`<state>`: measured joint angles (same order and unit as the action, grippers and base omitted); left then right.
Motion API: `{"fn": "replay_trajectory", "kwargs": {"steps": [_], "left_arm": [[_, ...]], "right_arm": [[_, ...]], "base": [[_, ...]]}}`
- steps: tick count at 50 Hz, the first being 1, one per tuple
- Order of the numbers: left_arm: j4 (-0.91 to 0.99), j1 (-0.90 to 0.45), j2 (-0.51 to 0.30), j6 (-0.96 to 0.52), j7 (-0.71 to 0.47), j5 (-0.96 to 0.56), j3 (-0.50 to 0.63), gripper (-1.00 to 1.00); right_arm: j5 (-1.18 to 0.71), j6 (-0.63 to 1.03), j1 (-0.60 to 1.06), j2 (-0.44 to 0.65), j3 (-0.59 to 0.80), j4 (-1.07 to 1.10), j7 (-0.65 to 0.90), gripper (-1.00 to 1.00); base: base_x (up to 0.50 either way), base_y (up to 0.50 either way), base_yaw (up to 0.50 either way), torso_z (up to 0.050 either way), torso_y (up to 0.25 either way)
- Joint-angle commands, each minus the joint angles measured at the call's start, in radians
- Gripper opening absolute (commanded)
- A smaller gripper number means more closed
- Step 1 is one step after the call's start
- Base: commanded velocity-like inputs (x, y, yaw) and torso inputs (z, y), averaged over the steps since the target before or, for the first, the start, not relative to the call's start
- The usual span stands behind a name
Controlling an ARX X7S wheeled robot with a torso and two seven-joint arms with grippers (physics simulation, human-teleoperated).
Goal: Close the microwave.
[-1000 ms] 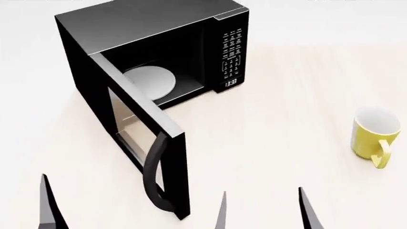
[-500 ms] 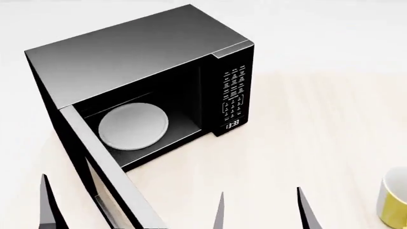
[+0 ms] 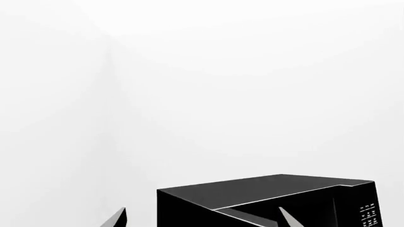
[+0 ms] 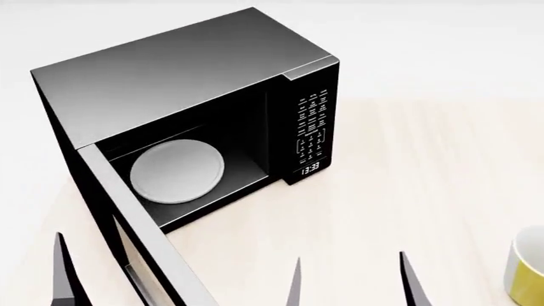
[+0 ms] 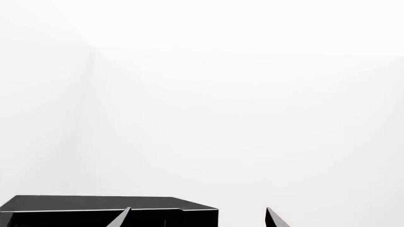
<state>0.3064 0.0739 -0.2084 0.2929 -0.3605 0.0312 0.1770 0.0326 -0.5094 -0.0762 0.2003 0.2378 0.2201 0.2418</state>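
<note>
The microwave (image 4: 187, 70) is a big glossy black box on the pale wooden table (image 4: 408, 191). Its door (image 4: 140, 248) stands wide open, swung out toward me at the lower left of the head view. Inside lies a white round plate (image 4: 177, 172); the keypad (image 4: 311, 124) is on the right. My right gripper (image 4: 350, 288) is open and empty near the bottom edge, in front of the microwave. Of the left gripper only one fingertip (image 4: 61, 271) shows there, left of the door. In the wrist views, the left gripper (image 3: 202, 220) and the right gripper (image 5: 197, 218) each frame the microwave's top (image 3: 265, 187) (image 5: 94, 203) from a distance.
A yellow mug (image 4: 529, 274) stands on the table at the lower right, right of my right gripper. White walls lie behind the microwave. Bare table stretches to the right of the keypad.
The head view has shifted: the microwave sits lower and larger, its door runs off the bottom edge, and the mug has slid to the lower right corner. The door stays open.
</note>
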Motion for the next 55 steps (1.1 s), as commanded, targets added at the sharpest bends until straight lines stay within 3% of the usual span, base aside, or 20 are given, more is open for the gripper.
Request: {"fn": "replay_trajectory", "kwargs": {"steps": [1, 4, 5, 13, 20, 28, 35, 43, 55], "left_arm": [[0.025, -0.01, -0.016, -0.037, -0.001, -0.052, -0.021, 1.0], [0.056, -0.018, -0.049, -0.087, 0.033, -0.15, -0.046, 1.0], [0.088, -0.019, -0.087, -0.141, 0.07, -0.245, -0.06, 1.0], [0.162, -0.007, -0.29, -0.281, 0.202, -0.462, -0.141, 1.0], [0.135, -0.009, -0.369, -0.312, 0.243, -0.503, -0.186, 1.0], [0.062, -0.013, -0.47, -0.336, 0.402, -0.57, -0.164, 1.0], [0.009, -0.02, -0.493, -0.314, 0.487, -0.557, -0.127, 1.0], [-0.102, -0.118, -0.531, -0.321, 0.665, -0.599, -0.063, 1.0], [-0.159, -0.179, -0.531, -0.305, 0.791, -0.537, 0.039, 1.0]], "right_arm": [[-0.001, -0.025, -0.001, 0.004, 0.003, -0.008, 0.013, 1.0], [-0.009, -0.02, 0.002, 0.007, 0.004, -0.008, 0.013, 1.0], [-0.01, -0.018, 0.003, 0.007, 0.004, -0.01, 0.014, 1.0], [-0.011, -0.019, 0.008, 0.011, 0.008, -0.026, 0.018, 1.0], [-0.011, -0.021, 0.009, 0.014, 0.012, -0.031, 0.023, 1.0], [-0.009, -0.023, 0.009, 0.017, 0.02, -0.04, 0.026, 1.0], [-0.011, -0.018, 0.008, 0.02, 0.026, -0.037, 0.028, 1.0], [-0.017, -0.023, 0.013, 0.023, 0.031, -0.047, 0.031, 1.0], [-0.021, -0.03, 0.013, 0.028, 0.04, -0.055, 0.034, 1.0]], "base": [[0.0, 0.0, 0.0, 0.0, 0.0], [0.0, 0.0, 0.0, 0.0, 0.0], [0.0, 0.0, 0.0, 0.0, 0.0], [0.0, 0.0, 0.0, 0.0, 0.0], [0.0, 0.0, 0.0, 0.0, 0.0], [0.0, 0.0, 0.0, 0.0, 0.0], [0.0, 0.0, 0.0, 0.0, 0.0], [0.0, 0.0, 0.0, 0.0, 0.0], [0.0, 0.0, 0.0, 0.0, 0.0]]}}
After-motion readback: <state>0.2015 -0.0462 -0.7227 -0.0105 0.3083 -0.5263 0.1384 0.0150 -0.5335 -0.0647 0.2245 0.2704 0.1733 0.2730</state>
